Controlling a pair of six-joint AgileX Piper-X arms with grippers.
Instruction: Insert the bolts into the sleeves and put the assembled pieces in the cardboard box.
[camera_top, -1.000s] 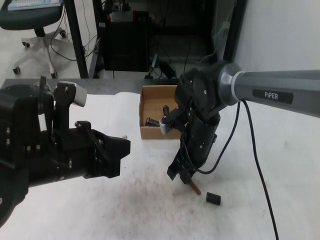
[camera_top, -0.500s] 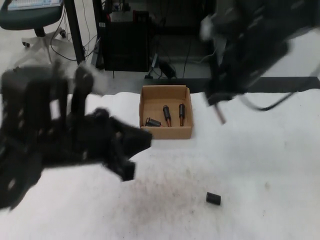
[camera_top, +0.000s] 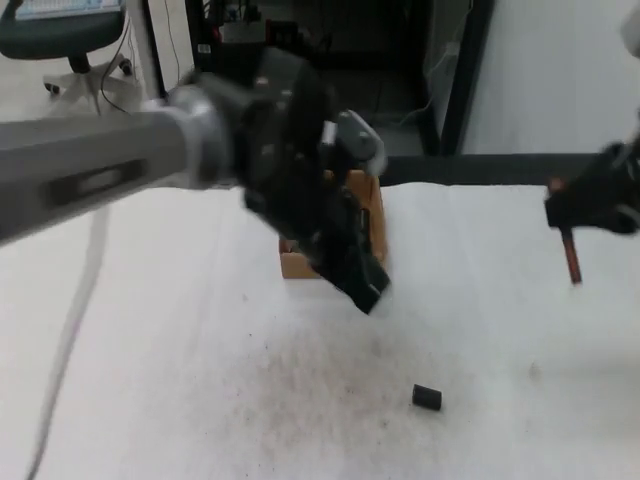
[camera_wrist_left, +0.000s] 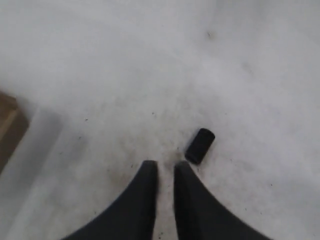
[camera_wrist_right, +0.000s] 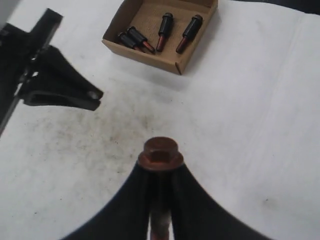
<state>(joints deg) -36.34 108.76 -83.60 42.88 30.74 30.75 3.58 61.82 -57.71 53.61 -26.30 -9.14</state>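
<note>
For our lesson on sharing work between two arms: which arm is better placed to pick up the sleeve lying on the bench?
Left. The left claw is empty and hangs near the sleeve. The right claw is shut on a bolt, farther off.

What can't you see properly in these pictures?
High view: the left arm covers most of the cardboard box, hiding what lies inside.
Left wrist view: the cardboard box is cut off by the edge.
Right wrist view: the right gripper hides the bolt below its head.
</note>
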